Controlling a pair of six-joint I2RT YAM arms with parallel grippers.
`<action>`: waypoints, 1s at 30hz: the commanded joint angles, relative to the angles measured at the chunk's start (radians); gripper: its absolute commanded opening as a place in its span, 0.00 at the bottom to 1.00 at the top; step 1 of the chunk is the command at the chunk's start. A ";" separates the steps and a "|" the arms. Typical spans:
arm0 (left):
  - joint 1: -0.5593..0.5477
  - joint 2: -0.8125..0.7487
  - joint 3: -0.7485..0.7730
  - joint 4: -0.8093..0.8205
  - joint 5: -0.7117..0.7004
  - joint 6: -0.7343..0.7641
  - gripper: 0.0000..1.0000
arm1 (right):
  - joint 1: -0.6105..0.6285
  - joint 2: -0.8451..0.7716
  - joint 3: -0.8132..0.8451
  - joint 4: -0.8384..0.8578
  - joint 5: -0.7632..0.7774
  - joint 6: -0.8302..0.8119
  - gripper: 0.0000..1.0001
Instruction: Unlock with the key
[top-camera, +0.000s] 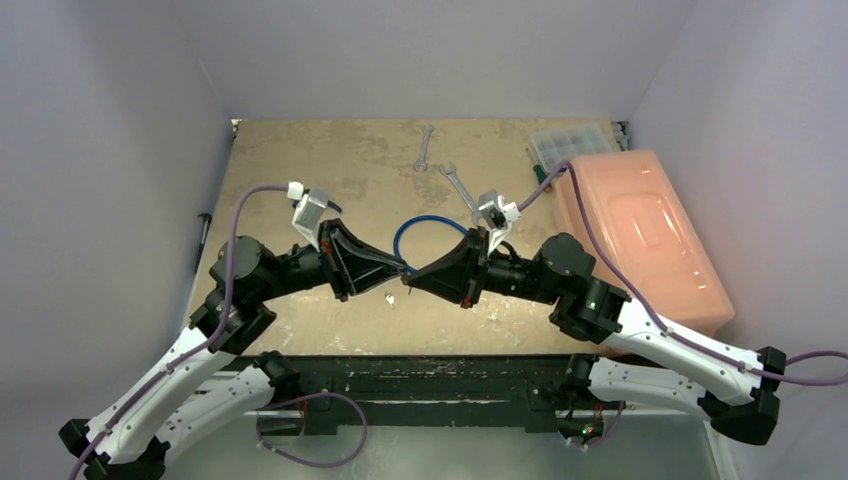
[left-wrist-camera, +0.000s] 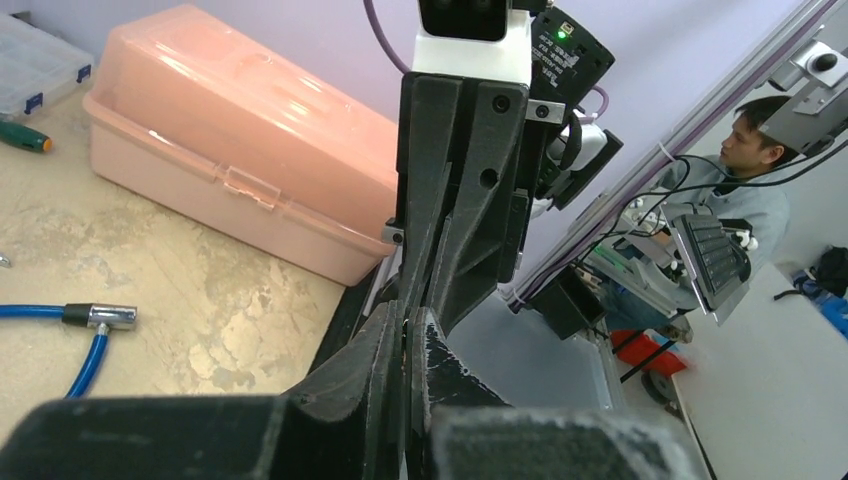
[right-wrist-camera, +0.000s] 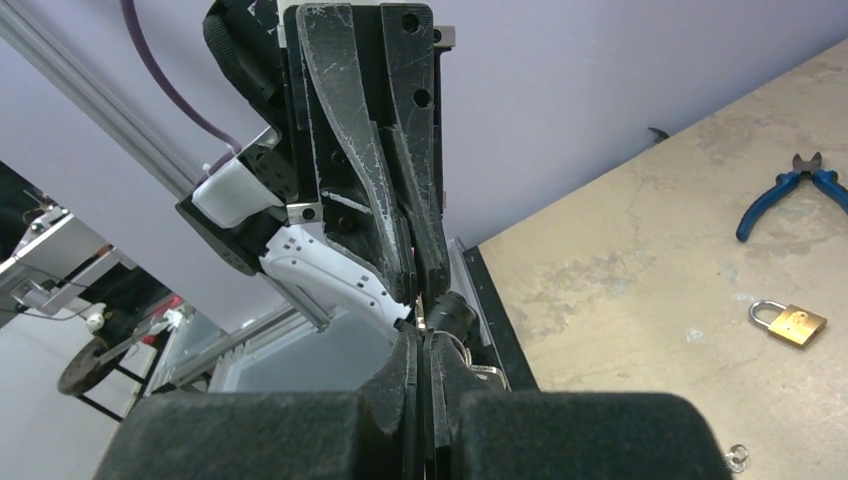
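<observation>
Above the near middle of the scuffed beige tabletop (top-camera: 300, 165), the left end effector (top-camera: 401, 268) and the right end effector (top-camera: 414, 277) met tip to tip, both lifted off the surface. The left one's black fingers stood pressed almost together, with only a hairline slit between them in its own wrist view. The right one's fingers were just as narrow. The tiny silvery metal key (right-wrist-camera: 484, 373) showed as a glint of flat metal just beside them, a little behind their tips. It seemed to be pinched by the right end effector, but the fingers hid the grip itself, and I could not tell whether the left one touched it too. The key was thus up in the air at the meeting point, off the tabletop.

In the right wrist view, the small brass padlock with a silver shackle (right-wrist-camera: 789, 322) lay flat on the tabletop, well apart from the key and from both end effectors. A small silvery ring-like piece (right-wrist-camera: 738, 458) lay near the padlock; I could not tell what it was. Blue-handled pliers (right-wrist-camera: 790, 190) lay farther off. From above, a blue cable loop (top-camera: 420, 236) lay just beyond the joined tips, with long silver open-ended wrenches (top-camera: 460, 190) further back. A pink translucent plastic box (top-camera: 640, 230) stood along the right edge.
</observation>
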 joint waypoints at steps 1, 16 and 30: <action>-0.001 -0.021 -0.007 -0.002 -0.056 0.033 0.00 | 0.001 -0.009 0.032 0.056 -0.024 0.029 0.15; -0.001 -0.038 -0.003 -0.053 -0.131 0.033 0.00 | 0.002 0.002 0.013 0.057 0.038 -0.003 0.82; -0.001 -0.029 -0.010 -0.055 -0.156 0.031 0.00 | 0.003 0.073 0.027 0.104 -0.001 0.004 0.61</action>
